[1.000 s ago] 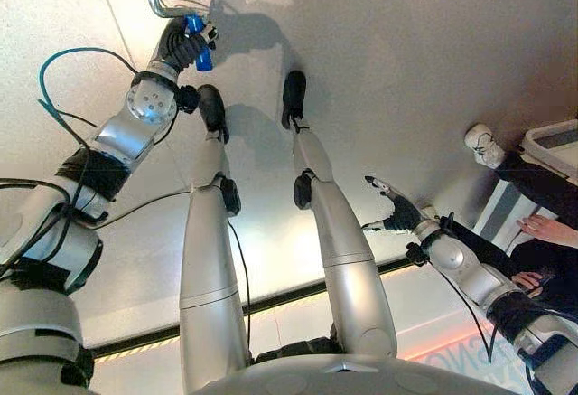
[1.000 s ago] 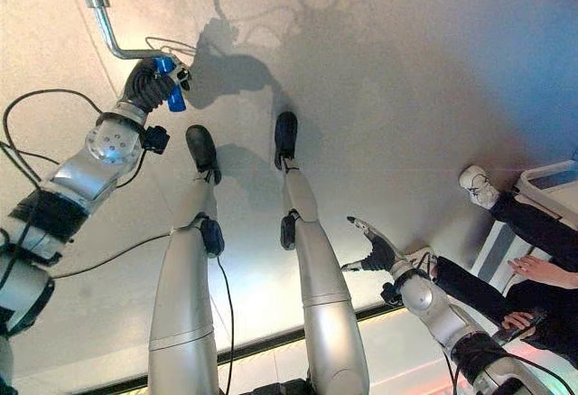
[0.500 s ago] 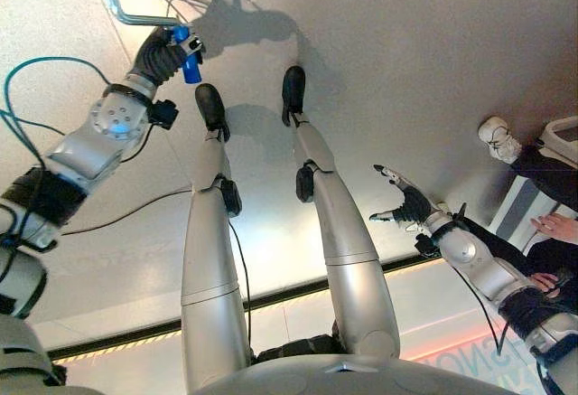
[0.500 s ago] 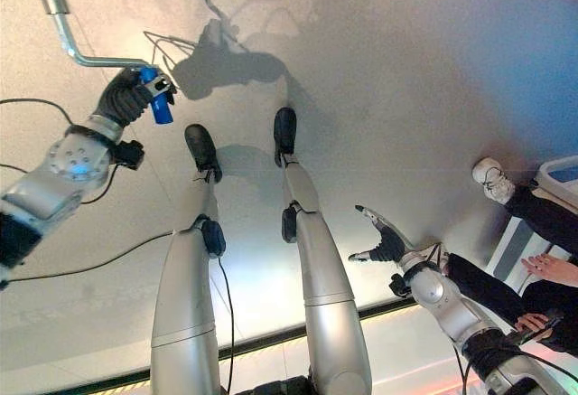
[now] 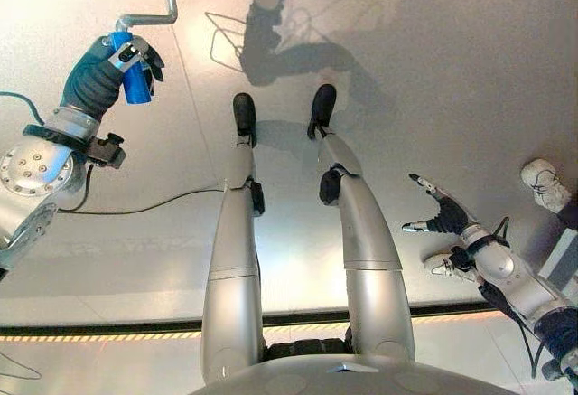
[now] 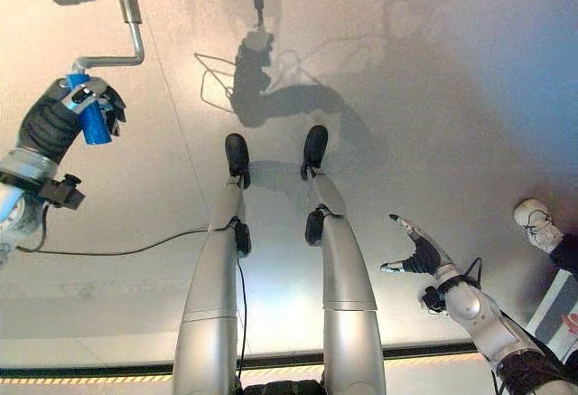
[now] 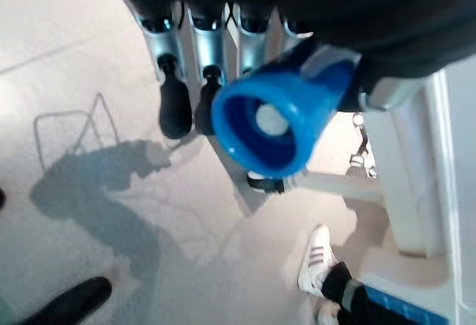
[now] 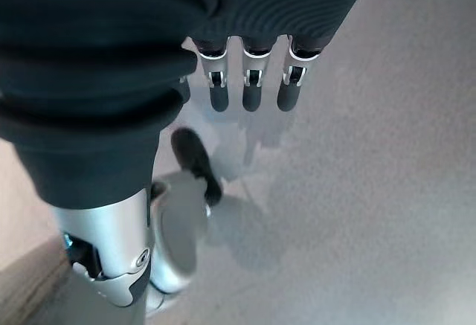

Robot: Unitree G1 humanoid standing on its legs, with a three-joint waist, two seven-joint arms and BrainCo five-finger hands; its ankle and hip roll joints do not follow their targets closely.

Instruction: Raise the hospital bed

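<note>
Left hand [image 5: 101, 74]: far left, arm extended forward, fingers curled closed around a grip. Right hand [image 5: 440, 214]: near right, arm held low, fingers straight, thumb spread, holding nothing.

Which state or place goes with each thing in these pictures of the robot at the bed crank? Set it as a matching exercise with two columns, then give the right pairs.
Column one:
1. left robot hand
2. right robot hand
3. blue crank grip
4. white shoe

Column two:
A. on the floor, worn by a person at the robot's right
B. fingers straight, holding nothing, out over the floor
C. on the end of a bent metal crank rod
D. fingers curled round the grip

Pairs: 1-D, 2-B, 3-C, 4-A
</note>
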